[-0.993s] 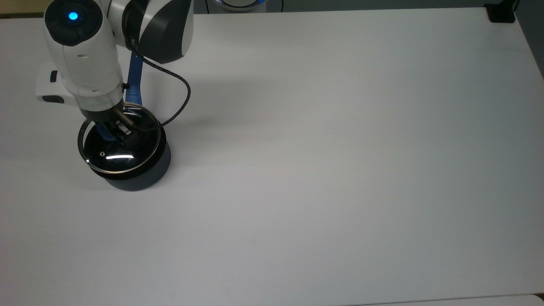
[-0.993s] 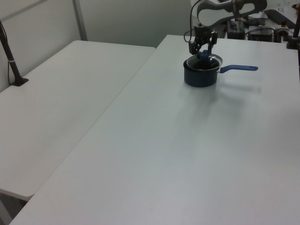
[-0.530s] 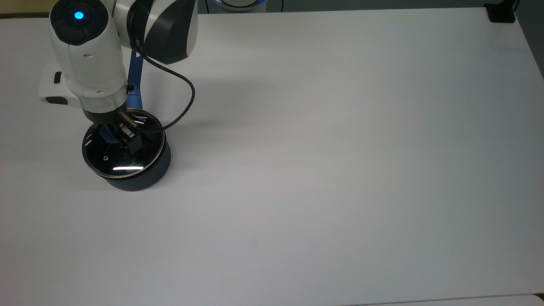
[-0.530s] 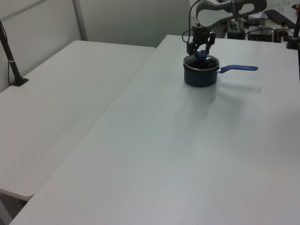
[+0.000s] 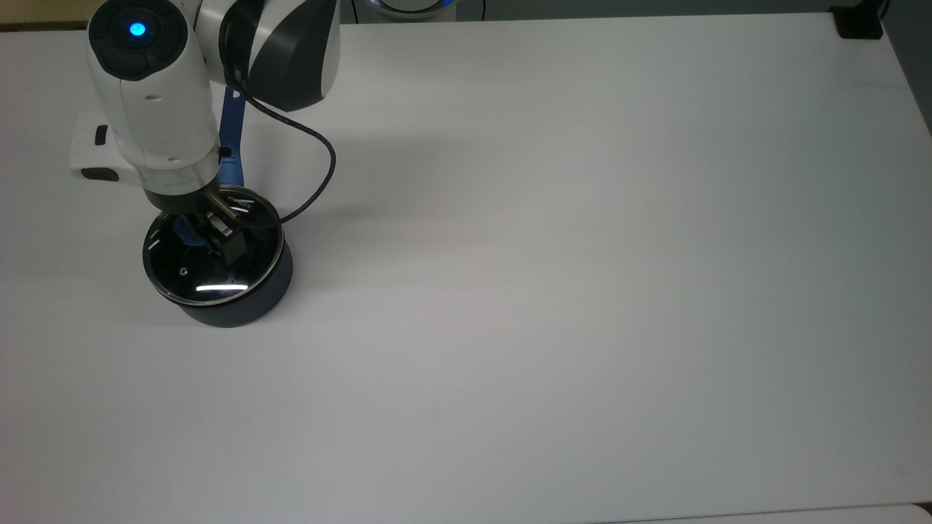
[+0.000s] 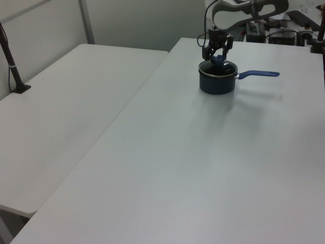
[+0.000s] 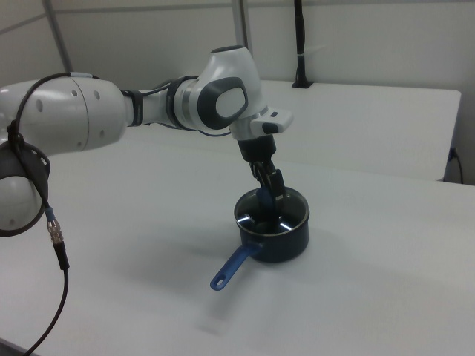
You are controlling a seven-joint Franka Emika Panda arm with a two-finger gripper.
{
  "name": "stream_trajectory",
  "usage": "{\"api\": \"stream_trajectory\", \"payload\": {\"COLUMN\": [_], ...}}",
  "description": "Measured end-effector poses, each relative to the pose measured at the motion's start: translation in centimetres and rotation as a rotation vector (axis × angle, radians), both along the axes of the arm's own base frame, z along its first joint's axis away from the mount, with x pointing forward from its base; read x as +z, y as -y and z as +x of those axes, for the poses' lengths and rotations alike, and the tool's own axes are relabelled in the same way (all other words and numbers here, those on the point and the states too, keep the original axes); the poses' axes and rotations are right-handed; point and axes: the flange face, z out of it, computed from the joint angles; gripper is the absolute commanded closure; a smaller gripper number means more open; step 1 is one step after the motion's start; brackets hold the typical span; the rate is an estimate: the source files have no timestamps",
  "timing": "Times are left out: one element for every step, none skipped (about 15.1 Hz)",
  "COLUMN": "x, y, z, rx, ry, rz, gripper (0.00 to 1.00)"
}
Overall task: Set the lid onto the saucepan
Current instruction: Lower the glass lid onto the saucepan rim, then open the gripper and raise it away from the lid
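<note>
A: Where does the small round saucepan (image 5: 240, 302), dark blue-grey outside with a long straight blue handle, stand?

B: It stands on the white desk (image 5: 582, 291), near the top view's left edge. In the left view it (image 6: 217, 84) stands at the far end of the desk; in the right view it (image 7: 286, 241) stands near the middle.

A: Which way does its long axis run?

B: Along the handle (image 5: 231, 156). In the top view the handle points toward the top edge, passing under the white arm (image 5: 153, 94). In the left view it (image 6: 259, 74) points to the left view's right, lying level. In the right view it (image 7: 231, 268) points down and to the right view's left.

A: And the round clear glass lid (image 5: 211, 280) with the thin steel rim?

B: It lies flat on the saucepan's mouth, its rim matching the pan's rim all round.

A: What of the tool (image 5: 207, 236)?

B: It reaches down over the lid's middle, its two fingers set on either side of the blue knob (image 5: 191, 236). Whether they press the knob or stand just off it, one cannot tell.
</note>
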Motion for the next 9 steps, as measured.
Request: {"api": "stream_trajectory", "payload": {"x": [-0.07,-0.13,-0.19,-0.19,-0.18,-0.15,-0.15,-0.14,-0.14], "y": [-0.01,-0.01,-0.01,-0.02,-0.05,-0.1,-0.1,-0.1,-0.1], "z": [-0.03,-0.04,-0.03,-0.03,-0.02,0.0,0.0,0.0,0.0], "rx": [0.0,-0.001,-0.001,0.0,0.0,0.001,0.001,0.001,0.001], "ry": [-0.003,-0.005,-0.005,-0.005,-0.005,-0.004,-0.004,-0.004,-0.004], "rz": [0.001,0.001,0.001,0.001,0.001,0.001,0.001,0.001,0.001], "gripper": [0.57,0.41,0.16,0.0,0.0,0.0,0.0,0.0,0.0]}}
